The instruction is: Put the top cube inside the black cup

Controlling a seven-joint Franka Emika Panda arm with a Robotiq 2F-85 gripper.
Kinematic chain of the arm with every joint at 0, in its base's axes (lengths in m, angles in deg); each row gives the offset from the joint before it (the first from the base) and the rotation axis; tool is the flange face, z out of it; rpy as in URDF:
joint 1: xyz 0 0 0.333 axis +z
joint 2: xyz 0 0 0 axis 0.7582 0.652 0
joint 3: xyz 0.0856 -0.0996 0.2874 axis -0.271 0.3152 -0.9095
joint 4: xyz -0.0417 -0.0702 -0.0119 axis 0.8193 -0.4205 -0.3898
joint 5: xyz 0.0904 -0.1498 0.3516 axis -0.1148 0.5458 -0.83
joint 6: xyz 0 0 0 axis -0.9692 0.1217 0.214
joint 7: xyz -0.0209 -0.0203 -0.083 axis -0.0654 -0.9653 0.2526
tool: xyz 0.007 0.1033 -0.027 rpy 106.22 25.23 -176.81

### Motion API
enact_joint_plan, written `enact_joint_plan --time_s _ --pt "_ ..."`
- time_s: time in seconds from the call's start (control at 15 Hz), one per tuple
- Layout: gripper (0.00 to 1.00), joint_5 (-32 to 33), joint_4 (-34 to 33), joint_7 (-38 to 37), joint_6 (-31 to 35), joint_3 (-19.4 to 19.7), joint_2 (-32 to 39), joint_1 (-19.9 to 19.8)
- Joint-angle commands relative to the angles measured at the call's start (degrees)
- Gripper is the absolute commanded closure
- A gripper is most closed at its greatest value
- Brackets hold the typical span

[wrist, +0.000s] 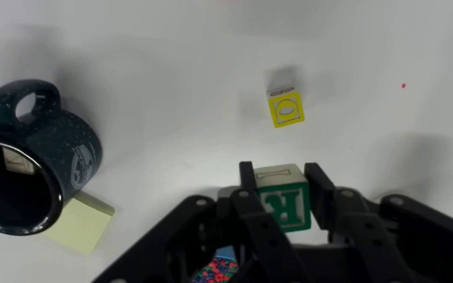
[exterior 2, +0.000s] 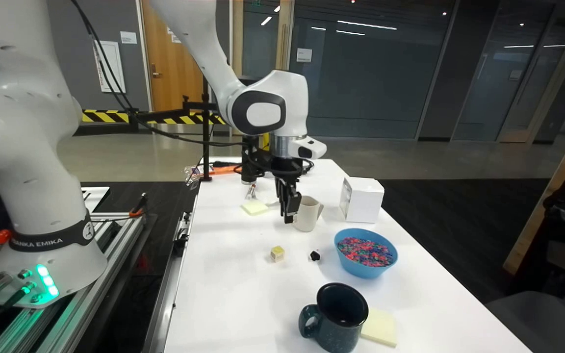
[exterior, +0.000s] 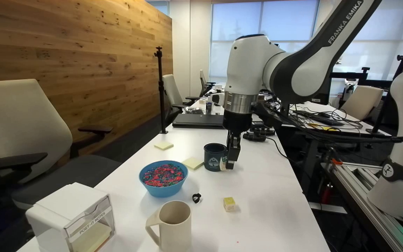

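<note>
Held between the fingers in the wrist view is the top cube [wrist: 285, 206], with a green face bearing a raised R and a white side. My gripper [wrist: 278, 169] is shut on it, above the table. The black cup [wrist: 79, 145], a dark speckled mug with a handle, stands upright at the left of that view, apart from the gripper. Inside the cup lies another cube [wrist: 18, 161] with a pale lettered face, partly hidden by the rim. In an exterior view, the held cube [exterior: 224, 163] appears visually against the cup [exterior: 212, 161]. Elsewhere the gripper [exterior 2: 288, 216] hangs well away from the cup [exterior 2: 334, 326].
A yellow-topped cube [wrist: 286, 110] sits on the table. Nearby are a small black object [exterior: 196, 198], a blue bowl [exterior: 162, 190] of coloured beads and a cream mug [exterior: 178, 231]. Yellow note pads [exterior 2: 380, 327] lie by the cup. A white dispenser [exterior 2: 362, 200] stands at the edge.
</note>
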Motion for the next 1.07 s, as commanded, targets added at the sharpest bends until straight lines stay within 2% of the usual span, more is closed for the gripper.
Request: enact_joint_plan --time_s 0.0,0.4,0.53,1.0 --pt "0.89 1.27 4.81 -10.18 0.02 1.20 -5.18 -1.14" --pt "0.89 2.44 8.44 -21.50 1.74 4.91 -6.47 -6.40" --pt "0.89 2.59 8.21 -23.00 2.76 5.68 -5.76 -7.76" --pt "0.89 6.16 4.81 -27.57 3.58 4.54 -2.67 -7.17"
